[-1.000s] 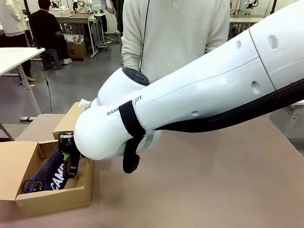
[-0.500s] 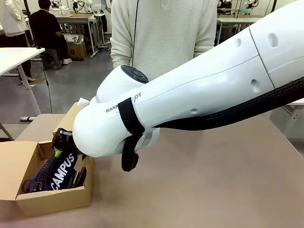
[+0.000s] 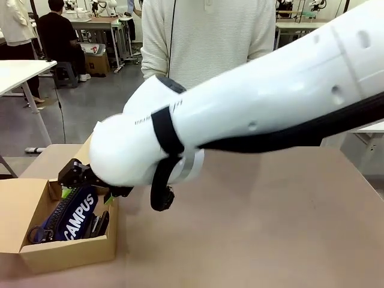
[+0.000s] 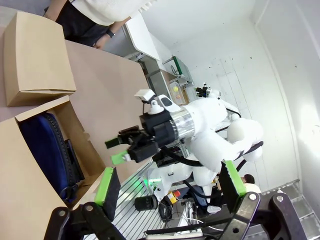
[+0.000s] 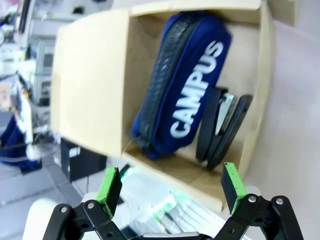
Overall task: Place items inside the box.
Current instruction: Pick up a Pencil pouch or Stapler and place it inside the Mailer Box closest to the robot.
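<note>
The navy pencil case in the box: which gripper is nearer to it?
Right. The right gripper hangs open just above the navy pencil case, over the box. The left gripper, also open, is farther off, away from the box.

Across my brown tabletop (image 3: 270, 228) a person (image 3: 210, 36) in a cream ribbed sweater stands close to its far edge. A closed cardboard box (image 4: 37, 55) lies on that tabletop. Farther back on my left I see a white table (image 3: 18, 69), a grey floor (image 3: 96, 105), a seated person in black (image 3: 57, 33), and a cardboard carton (image 3: 96, 62) on the floor just beside them.
</note>
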Controlling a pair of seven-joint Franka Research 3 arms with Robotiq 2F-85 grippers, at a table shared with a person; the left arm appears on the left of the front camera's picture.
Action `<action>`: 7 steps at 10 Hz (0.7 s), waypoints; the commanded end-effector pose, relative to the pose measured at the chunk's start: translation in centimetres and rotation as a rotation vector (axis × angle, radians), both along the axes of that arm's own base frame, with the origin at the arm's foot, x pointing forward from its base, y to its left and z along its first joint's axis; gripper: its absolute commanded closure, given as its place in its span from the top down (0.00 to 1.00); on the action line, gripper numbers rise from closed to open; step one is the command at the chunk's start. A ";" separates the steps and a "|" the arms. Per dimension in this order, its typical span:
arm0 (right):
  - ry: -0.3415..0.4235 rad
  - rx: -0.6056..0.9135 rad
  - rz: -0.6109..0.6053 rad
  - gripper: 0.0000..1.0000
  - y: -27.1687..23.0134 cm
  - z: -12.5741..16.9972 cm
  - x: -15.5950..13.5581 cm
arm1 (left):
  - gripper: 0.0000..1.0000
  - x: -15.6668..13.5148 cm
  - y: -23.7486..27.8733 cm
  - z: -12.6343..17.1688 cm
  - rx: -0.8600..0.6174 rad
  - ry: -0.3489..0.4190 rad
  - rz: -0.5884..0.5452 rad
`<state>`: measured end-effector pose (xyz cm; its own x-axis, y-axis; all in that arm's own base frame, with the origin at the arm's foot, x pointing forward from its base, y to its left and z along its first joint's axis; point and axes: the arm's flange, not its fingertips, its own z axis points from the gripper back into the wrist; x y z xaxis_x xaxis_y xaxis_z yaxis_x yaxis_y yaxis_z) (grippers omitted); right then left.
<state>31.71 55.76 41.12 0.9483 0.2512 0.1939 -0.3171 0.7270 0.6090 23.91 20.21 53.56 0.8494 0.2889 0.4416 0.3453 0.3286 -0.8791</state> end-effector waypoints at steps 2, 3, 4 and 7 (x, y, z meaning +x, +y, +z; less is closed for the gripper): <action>0.114 0.116 0.250 1.00 -14.3 5.3 -2.4 | 1.00 -0.2 0.0 0.0 0.000 -0.022 -0.008; 0.099 0.142 0.268 1.00 -18.8 6.5 -3.4 | 1.00 -0.2 0.0 0.0 0.000 -0.022 -0.008; 0.078 0.163 0.260 1.00 -23.2 7.3 -4.5 | 1.00 -0.2 0.0 0.0 0.000 -0.022 -0.008; 0.015 0.223 0.115 1.00 -34.0 7.8 -6.0 | 1.00 -0.2 0.0 0.0 0.000 -0.022 -0.008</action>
